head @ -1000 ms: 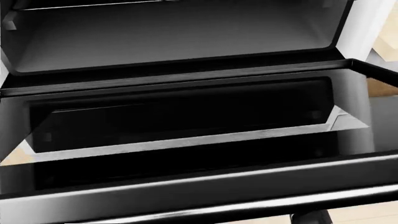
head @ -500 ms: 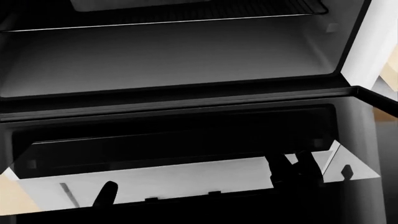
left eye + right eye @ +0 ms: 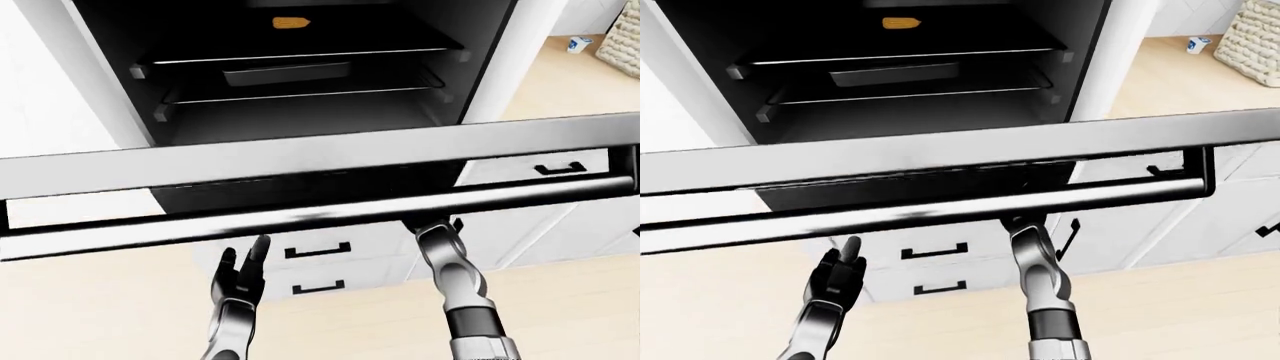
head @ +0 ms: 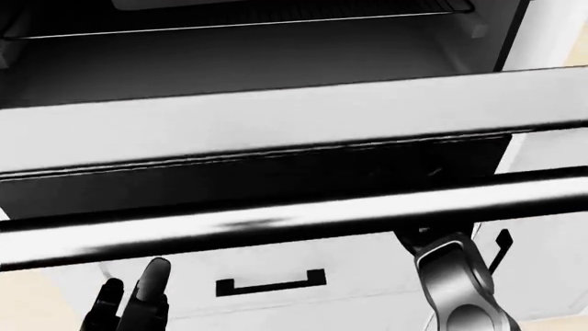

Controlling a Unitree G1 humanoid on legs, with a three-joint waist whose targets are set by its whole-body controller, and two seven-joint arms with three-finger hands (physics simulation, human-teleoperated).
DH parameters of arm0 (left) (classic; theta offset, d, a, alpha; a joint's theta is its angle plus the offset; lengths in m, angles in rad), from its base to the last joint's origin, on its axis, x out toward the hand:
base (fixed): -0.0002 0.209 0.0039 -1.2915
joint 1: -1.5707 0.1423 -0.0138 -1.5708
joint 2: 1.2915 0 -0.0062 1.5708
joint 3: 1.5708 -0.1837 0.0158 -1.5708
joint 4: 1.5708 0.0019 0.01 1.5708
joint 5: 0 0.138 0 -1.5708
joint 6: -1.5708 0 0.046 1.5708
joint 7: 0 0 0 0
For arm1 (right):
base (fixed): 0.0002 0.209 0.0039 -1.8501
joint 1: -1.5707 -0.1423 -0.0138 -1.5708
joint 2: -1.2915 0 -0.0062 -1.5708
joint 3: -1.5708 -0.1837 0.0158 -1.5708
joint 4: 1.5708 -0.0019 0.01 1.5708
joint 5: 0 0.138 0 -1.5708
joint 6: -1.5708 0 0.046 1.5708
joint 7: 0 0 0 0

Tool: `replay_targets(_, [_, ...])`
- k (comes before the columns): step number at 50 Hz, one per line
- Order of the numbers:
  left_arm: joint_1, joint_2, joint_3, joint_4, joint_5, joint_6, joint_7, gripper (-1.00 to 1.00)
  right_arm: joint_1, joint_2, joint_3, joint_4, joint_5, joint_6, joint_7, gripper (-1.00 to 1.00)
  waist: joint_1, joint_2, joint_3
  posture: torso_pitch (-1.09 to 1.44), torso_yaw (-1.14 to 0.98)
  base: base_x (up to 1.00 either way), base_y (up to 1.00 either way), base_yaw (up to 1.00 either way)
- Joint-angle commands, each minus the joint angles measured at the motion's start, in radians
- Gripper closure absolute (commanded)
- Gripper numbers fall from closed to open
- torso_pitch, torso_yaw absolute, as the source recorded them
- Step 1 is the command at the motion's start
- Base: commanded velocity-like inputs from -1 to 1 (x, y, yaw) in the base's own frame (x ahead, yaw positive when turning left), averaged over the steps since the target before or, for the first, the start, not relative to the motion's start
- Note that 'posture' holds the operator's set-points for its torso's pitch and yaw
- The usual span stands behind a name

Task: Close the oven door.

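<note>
Brushed metal and black plastic nearest: left hand [image 3: 238, 274] low in the left-eye view, fingers spread and pointing up, touching nothing, well below the door. Beside it, right hand [image 3: 432, 226] reaching up under the oven door [image 3: 300, 161], fingertips hidden behind the handle bar [image 3: 330, 212]; cannot tell whether curled round it or merely pressing from beneath.

Above the hands, door partly raised, spanning the whole view edge-on: flat grey slab, glossy dark underside, long round polished bar along its near edge on black end brackets. Behind and below, white drawers [image 3: 318, 250] with thin black handles, pale floor.

Farther in, open oven cavity [image 3: 300, 105]: matte black walls, thin wire racks [image 3: 300, 54], a shallow dark tray [image 3: 287, 73], a small orange object [image 3: 290, 22] near the top.

Likely trouble: lifting from one side only, near the right of the bar, so a slick round bar slipping off the fingers and the door dropping open again; left hand idle, no backup support. Pushing too fast also risks a slam and rebound.
</note>
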Motion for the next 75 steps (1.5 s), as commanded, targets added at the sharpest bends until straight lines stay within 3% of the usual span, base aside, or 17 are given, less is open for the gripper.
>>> replay_targets(1, [-0.017, -0.001, -0.005, -0.038, 0.009, -0.026, -0.032, -1.00, -0.057, -0.009, 0.014, -0.133, 0.002, -0.021, 0.035, -1.00, 0.003, -0.004, -0.029, 0.00, 0.00, 0.00, 0.00, 0.00])
replay_targets(6, [-0.022, -0.001, -0.009, -0.027, 0.031, -0.063, -0.095, -1.00, -0.068, -0.008, 0.031, -0.283, 0.012, 0.041, -0.024, -1.00, 0.001, -0.002, -0.027, 0.00, 0.00, 0.00, 0.00, 0.00])
replay_targets(21, [-0.031, -0.001, -0.016, -0.008, 0.050, -0.120, -0.227, -1.00, -0.102, -0.009, 0.040, -0.427, 0.029, 0.109, -0.091, -1.00, -0.006, 0.004, -0.034, 0.00, 0.00, 0.00, 0.00, 0.00])
replay_targets(32, [-0.033, -0.002, -0.016, -0.004, 0.059, -0.133, -0.243, -1.00, -0.108, -0.016, 0.045, -0.556, 0.044, 0.147, -0.138, -1.00, -0.007, 0.001, -0.047, 0.00, 0.00, 0.00, 0.00, 0.00])
replay_targets(58, [-0.034, -0.002, -0.017, -0.001, 0.068, -0.144, -0.245, -1.00, -0.138, -0.031, 0.052, -0.649, -0.001, 0.202, -0.184, -1.00, -0.005, 0.003, -0.055, 0.00, 0.00, 0.00, 0.00, 0.00])
replay_targets(59, [-0.035, -0.002, -0.017, 0.000, 0.069, -0.146, -0.246, -1.00, -0.372, -0.062, -0.009, -0.152, -0.073, 0.047, 0.051, -1.00, -0.005, 0.003, -0.055, 0.00, 0.00, 0.00, 0.00, 0.00])
replay_targets(60, [-0.035, -0.002, -0.017, 0.000, 0.069, -0.146, -0.246, -1.00, -0.506, -0.089, -0.027, 0.146, -0.094, -0.064, 0.174, -1.00, -0.007, 0.005, -0.044, 0.00, 0.00, 0.00, 0.00, 0.00])
replay_targets(61, [-0.035, -0.002, -0.017, 0.000, 0.070, -0.148, -0.248, -1.00, -0.536, -0.100, -0.026, 0.215, -0.094, -0.095, 0.197, -1.00, -0.026, 0.010, -0.048, 0.00, 0.00, 0.00, 0.00, 0.00])
replay_targets(63, [-0.035, -0.003, -0.017, 0.001, 0.070, -0.150, -0.251, -1.00, -0.533, -0.109, -0.014, 0.227, -0.093, -0.105, 0.192, -1.00, -0.031, 0.013, -0.043, 0.00, 0.00, 0.00, 0.00, 0.00])
replay_targets(64, [-0.035, -0.002, -0.018, 0.001, 0.071, -0.151, -0.251, -1.00, -0.592, -0.134, -0.016, 0.217, -0.082, -0.056, 0.143, -1.00, -0.031, 0.011, -0.049, 0.00, 0.00, 0.00, 0.00, 0.00])
replay_targets(65, [-0.035, -0.003, -0.017, 0.002, 0.073, -0.153, -0.250, -1.00, -0.625, -0.146, -0.018, 0.251, -0.089, -0.073, 0.159, -1.00, -0.026, 0.009, -0.053, 0.00, 0.00, 0.00, 0.00, 0.00])
replay_targets(69, [-0.035, -0.001, -0.018, 0.001, 0.073, -0.149, -0.252, -1.00, -0.651, -0.166, -0.017, 0.284, -0.106, -0.053, 0.140, -1.00, -0.022, 0.010, -0.039, 0.00, 0.00, 0.00, 0.00, 0.00])
replay_targets(70, [-0.035, -0.002, -0.018, 0.001, 0.073, -0.150, -0.252, -1.00, -0.698, -0.176, -0.021, 0.332, -0.109, -0.051, 0.141, -1.00, -0.020, 0.011, -0.037, 0.00, 0.00, 0.00, 0.00, 0.00])
replay_targets(73, [-0.035, -0.002, -0.018, 0.001, 0.073, -0.148, -0.251, -1.00, -0.710, -0.174, -0.021, 0.363, -0.112, -0.063, 0.154, -1.00, -0.020, 0.010, -0.033, 0.00, 0.00, 0.00, 0.00, 0.00])
replay_targets(75, [-0.035, -0.002, -0.018, 0.001, 0.073, -0.148, -0.249, -1.00, -0.690, -0.173, -0.020, 0.287, -0.099, -0.027, 0.110, -1.00, -0.020, 0.008, -0.031, 0.00, 0.00, 0.00, 0.00, 0.00])
